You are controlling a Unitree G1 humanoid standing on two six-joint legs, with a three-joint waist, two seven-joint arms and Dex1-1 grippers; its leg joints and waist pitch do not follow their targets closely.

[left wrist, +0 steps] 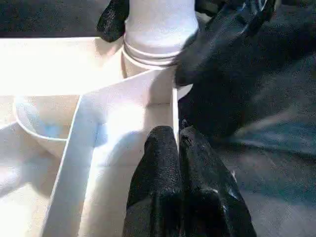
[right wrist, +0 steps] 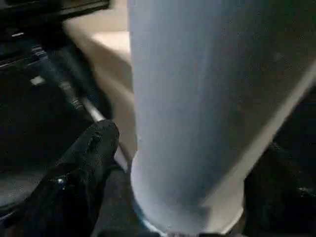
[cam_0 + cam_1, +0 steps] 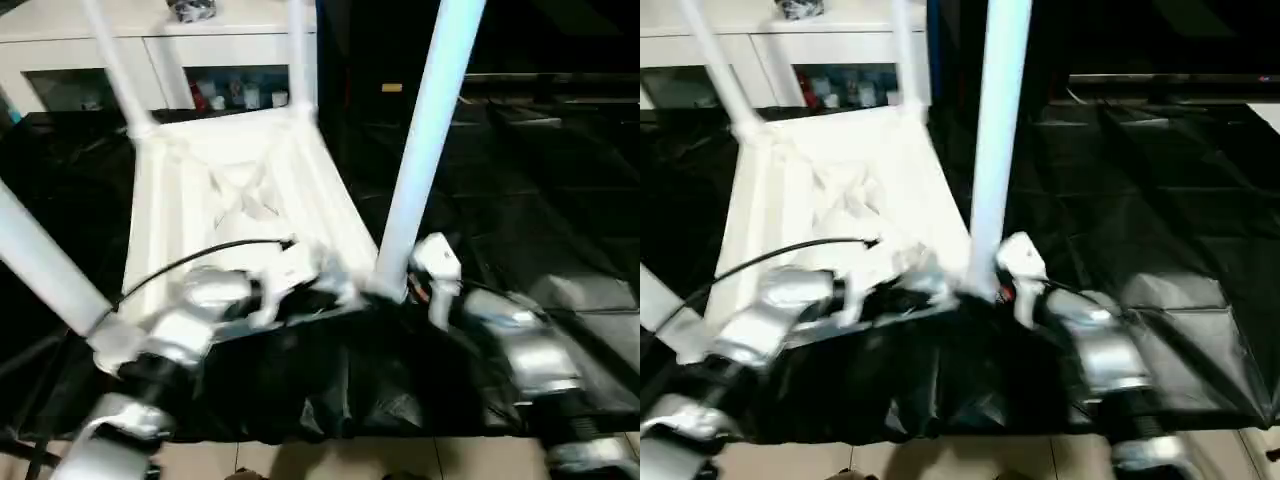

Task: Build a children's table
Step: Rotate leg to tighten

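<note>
Straddling the near-right leg, the right gripper has its 2 black fingers spread wide on either side of the tube, not clamped on it.
Left gripper has its fingers pressed together at a thin rib edge of the tabletop, just beside the corner socket where that leg stands. The white tabletop lies upside down, ribbed underside up, on a black sheet covering the work surface. 4 white legs rise from its corners: the near-right 1 upright by the right gripper, the near-left leg tilted outward, 2 more at the far corners. A white cabinet with glass doors stands behind.
</note>
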